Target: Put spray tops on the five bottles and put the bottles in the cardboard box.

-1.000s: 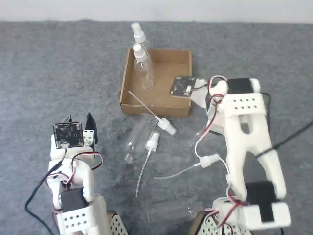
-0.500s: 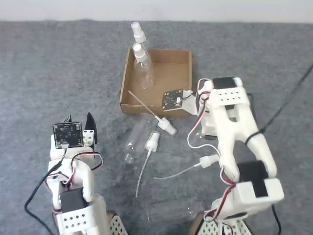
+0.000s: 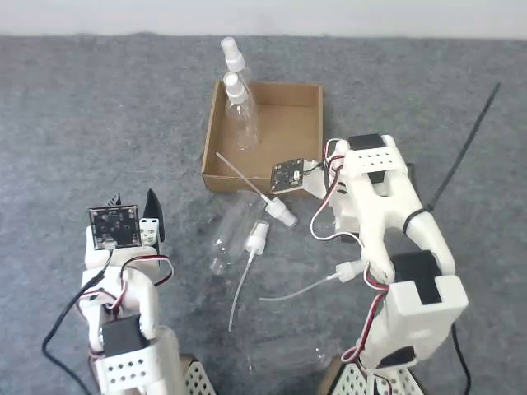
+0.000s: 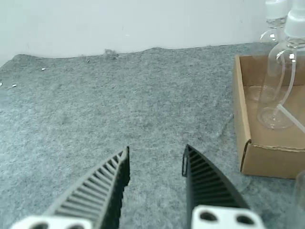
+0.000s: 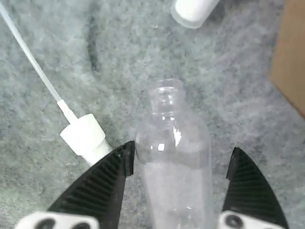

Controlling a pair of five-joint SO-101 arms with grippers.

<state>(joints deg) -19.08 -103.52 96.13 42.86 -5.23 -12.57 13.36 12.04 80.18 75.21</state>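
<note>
While right claw (image 5: 182,149) gapes around uncapped bottle (image 5: 174,171), its base cut off, left claw (image 4: 156,149) spread

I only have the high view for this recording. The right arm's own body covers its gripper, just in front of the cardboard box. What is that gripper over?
Observer: The right wrist view shows the right gripper with its jaws open on either side of a clear bottle lying on the carpet. The jaws are not closed on it.
Operator: Does that bottle have its top on?
Observer: No, its neck is bare. A loose spray top with its tube lies on the carpet right beside it.
Operator: Is the left gripper holding anything?
Observer: No. In the left wrist view the left gripper is open, with nothing between its jaws.
</note>
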